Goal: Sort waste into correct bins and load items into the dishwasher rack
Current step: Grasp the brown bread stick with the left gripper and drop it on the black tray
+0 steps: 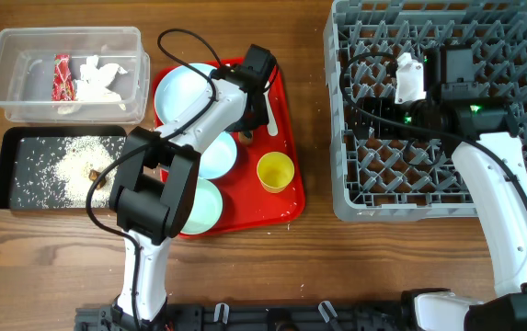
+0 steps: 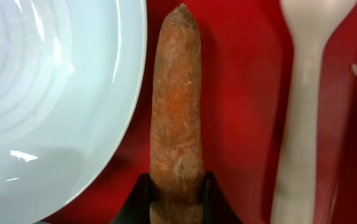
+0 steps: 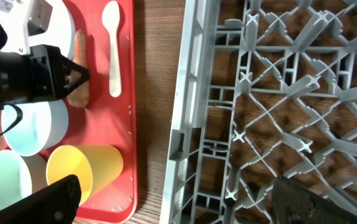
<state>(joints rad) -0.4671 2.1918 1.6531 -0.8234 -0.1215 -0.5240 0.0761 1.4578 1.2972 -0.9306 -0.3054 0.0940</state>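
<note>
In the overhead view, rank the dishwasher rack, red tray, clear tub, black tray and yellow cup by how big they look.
Largest to smallest:
1. dishwasher rack
2. red tray
3. clear tub and black tray, about alike
4. yellow cup

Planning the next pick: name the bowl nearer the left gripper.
The light blue bowl, right beside the left gripper shut on the carrot stick; the pale green bowl sits farther, by the red tray's near edge.
</note>
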